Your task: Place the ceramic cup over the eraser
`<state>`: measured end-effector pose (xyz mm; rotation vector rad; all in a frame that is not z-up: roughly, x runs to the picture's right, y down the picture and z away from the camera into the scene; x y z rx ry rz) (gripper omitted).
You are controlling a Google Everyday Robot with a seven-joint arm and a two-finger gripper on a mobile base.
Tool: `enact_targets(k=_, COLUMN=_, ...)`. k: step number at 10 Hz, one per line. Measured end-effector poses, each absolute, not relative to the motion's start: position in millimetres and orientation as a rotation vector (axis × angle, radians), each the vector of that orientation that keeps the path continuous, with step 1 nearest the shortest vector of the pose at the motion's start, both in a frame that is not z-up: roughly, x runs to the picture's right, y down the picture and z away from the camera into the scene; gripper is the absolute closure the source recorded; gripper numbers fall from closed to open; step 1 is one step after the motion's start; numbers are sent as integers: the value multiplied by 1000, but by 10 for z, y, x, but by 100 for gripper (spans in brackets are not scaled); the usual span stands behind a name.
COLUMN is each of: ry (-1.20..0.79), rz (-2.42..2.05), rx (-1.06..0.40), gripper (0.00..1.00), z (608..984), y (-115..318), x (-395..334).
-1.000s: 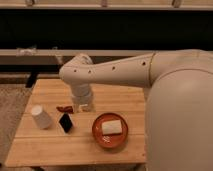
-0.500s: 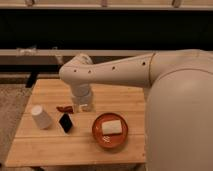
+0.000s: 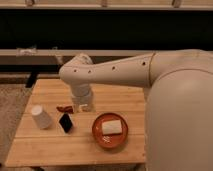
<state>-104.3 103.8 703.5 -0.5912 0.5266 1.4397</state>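
The cup (image 3: 41, 117) sits on the table (image 3: 50, 146) just left of the eraser (image 3: 65, 122), not touching it. The gripper (image 3: 82, 106) hangs high behind the eraser, a little to its right, apart from the cup; it is part open. Right of the eraser lies a plate (image 3: 98, 136) with a white block (image 3: 112, 127).

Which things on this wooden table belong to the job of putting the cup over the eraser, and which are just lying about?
Job: small white tapered ceramic cup; small black wedge eraser; gripper, high over the table behind the eraser.
Lying about: small red-brown thing; white rectangular block on orange plate.
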Motion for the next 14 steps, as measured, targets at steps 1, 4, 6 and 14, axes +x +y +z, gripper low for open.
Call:
enact_targets(k=1, ry=527, rz=1440, rx=-591, gripper=35, z=7035, y=1038, x=-1043)
enact_targets(k=4, ry=527, rz=1440, rx=-591, gripper=35, z=7035, y=1037, x=-1043)
enact_targets(k=6, ry=527, rz=1440, rx=-591, gripper=35, z=7035, y=1038, x=-1043)
enact_targets(k=14, ry=465, rz=1351, rx=-594, gripper=35, z=7017, y=909, x=-1296)
